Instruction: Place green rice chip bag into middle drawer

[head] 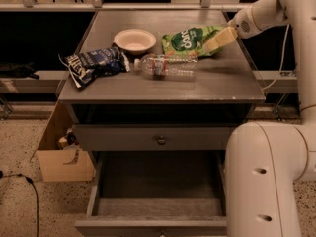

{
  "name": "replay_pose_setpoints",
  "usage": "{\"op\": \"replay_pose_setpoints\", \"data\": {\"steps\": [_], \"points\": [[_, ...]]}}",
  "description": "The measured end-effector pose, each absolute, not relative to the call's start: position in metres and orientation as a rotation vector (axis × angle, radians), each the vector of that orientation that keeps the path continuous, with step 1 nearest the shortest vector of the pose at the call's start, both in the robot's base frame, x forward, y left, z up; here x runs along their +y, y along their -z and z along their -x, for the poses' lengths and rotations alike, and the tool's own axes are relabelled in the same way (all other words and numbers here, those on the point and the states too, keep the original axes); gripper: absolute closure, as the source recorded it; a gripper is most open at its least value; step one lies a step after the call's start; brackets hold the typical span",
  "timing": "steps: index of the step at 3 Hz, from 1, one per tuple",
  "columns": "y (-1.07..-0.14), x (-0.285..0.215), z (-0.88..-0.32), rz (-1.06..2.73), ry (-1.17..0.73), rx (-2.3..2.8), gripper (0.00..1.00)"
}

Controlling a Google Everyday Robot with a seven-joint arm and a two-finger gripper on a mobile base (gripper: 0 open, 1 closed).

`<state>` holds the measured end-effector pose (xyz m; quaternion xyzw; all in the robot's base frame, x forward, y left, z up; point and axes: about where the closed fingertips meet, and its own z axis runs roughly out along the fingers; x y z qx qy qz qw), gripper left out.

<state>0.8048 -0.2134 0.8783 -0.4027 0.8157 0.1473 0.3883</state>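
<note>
Camera view: light green glossy rice chip bag (pixel 186 38) stretches leftward from the cream tool (pixel 219 37) at its right end, whose opening I cannot tell.

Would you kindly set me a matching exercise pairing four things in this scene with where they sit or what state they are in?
Things:
1. green rice chip bag
2. dark blue chip bag
3. bowl
4. middle drawer

Places or states:
A. pulled open, below the closed drawer with the knob
B. left side of the tabletop
C. back right of the tabletop, with the gripper at its right end
D. back middle of the tabletop, just behind the plastic bottle

Pairs: 1-C; 2-B; 3-D; 4-A.
</note>
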Motion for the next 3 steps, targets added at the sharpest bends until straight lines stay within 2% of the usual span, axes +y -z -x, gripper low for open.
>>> {"op": "replay_pose_setpoints", "data": {"steps": [1,2,3], "points": [[-0.8551,-0.1522,-0.8351,1.141,-0.31,2.078,0.0],[-0.8551,-0.1522,-0.8351,1.141,-0.31,2.078,0.0],[-0.855,-0.1522,-0.8351,1.141,-0.31,2.078,0.14]]}}
